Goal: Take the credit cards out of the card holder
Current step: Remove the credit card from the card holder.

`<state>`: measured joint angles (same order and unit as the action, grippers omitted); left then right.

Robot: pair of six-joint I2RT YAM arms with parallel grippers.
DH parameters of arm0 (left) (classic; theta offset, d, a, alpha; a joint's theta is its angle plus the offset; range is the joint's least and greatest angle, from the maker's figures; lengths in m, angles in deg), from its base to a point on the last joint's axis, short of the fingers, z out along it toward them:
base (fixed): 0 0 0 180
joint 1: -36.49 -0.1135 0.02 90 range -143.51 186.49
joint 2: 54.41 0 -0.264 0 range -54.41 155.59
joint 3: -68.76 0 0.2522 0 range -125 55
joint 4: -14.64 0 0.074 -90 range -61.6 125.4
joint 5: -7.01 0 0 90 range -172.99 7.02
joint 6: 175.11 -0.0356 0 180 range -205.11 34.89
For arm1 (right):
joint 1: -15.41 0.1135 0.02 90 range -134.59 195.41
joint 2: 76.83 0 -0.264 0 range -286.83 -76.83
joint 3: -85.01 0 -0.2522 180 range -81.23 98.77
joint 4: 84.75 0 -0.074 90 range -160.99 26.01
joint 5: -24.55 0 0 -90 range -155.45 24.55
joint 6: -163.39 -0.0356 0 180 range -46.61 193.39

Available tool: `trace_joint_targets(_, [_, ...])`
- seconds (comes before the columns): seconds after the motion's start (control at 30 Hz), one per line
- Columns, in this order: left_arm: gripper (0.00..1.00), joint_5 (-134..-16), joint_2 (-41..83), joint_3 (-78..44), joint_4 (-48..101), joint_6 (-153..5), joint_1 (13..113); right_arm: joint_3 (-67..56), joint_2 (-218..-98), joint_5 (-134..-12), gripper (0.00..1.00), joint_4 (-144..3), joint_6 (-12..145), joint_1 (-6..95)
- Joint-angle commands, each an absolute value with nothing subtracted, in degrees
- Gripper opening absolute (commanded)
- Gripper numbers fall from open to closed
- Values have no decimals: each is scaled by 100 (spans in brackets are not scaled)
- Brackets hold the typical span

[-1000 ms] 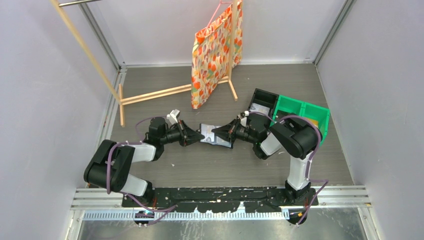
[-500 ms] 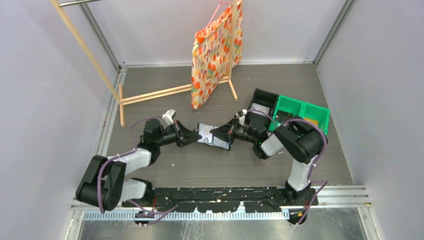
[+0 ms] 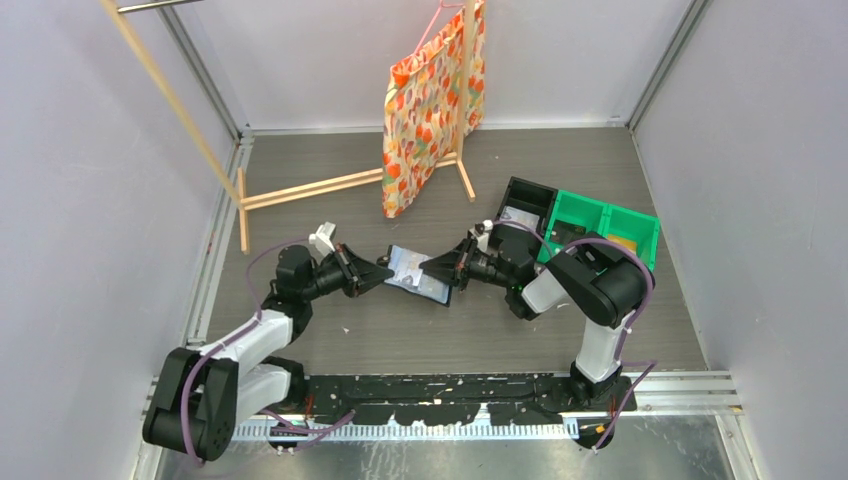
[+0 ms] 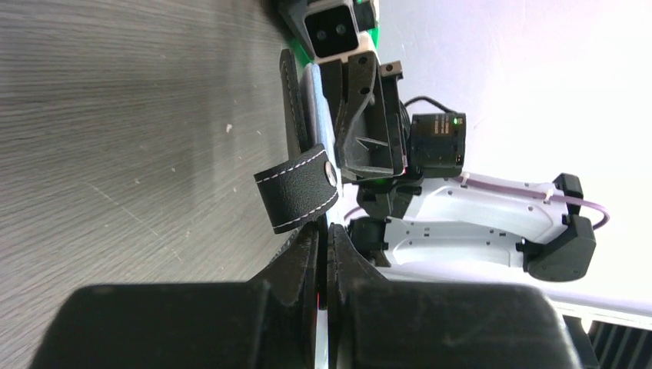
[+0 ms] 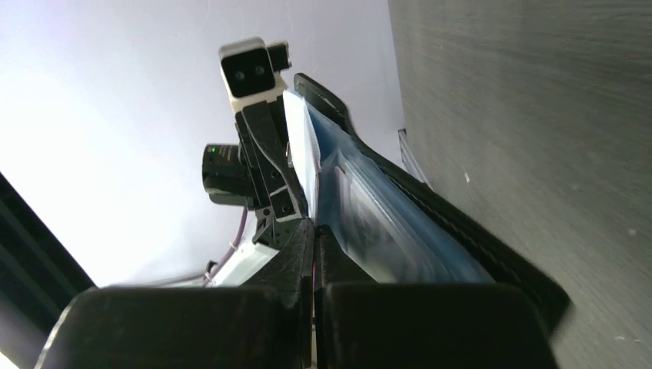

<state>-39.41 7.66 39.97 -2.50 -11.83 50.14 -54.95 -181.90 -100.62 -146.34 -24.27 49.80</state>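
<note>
The card holder [image 3: 428,284] hangs open and tilted between my two grippers, just above the table. Its black outside [image 5: 469,231] faces the table and its blue-grey pockets [image 5: 384,223] face up. A pale credit card [image 3: 403,262] shows over its middle. My left gripper [image 3: 384,272] is shut on the holder's left edge, beside the black clasp tab [image 4: 296,191]. In the left wrist view the card [image 4: 314,96] shows edge-on against the holder [image 4: 290,100]. My right gripper [image 3: 432,268] is shut on the pale card. The right wrist view shows the card [image 5: 301,146] reaching toward the left gripper.
A black open-topped bin [image 3: 527,203] and a green bin [image 3: 600,225] stand at the back right, behind the right arm. A patterned orange bag [image 3: 430,100] hangs on a wooden rack [image 3: 310,187] at the back. Grey walls close in both sides.
My left arm has drawn back to the left with its gripper shut, and the holder has moved left with it. The right gripper has stayed nearly in place.
</note>
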Motion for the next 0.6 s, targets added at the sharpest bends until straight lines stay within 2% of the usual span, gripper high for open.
trace_joint_targets(0.0, [1,-4305,407,4131,-167,-1224,4785,-5683,-18162,-9626,1,-14744,-2507,4730])
trace_joint_targets(0.57, [1,-4096,578,4026,-66,-1309,4770,-5382,-18198,-9839,1,-14565,-2358,4808])
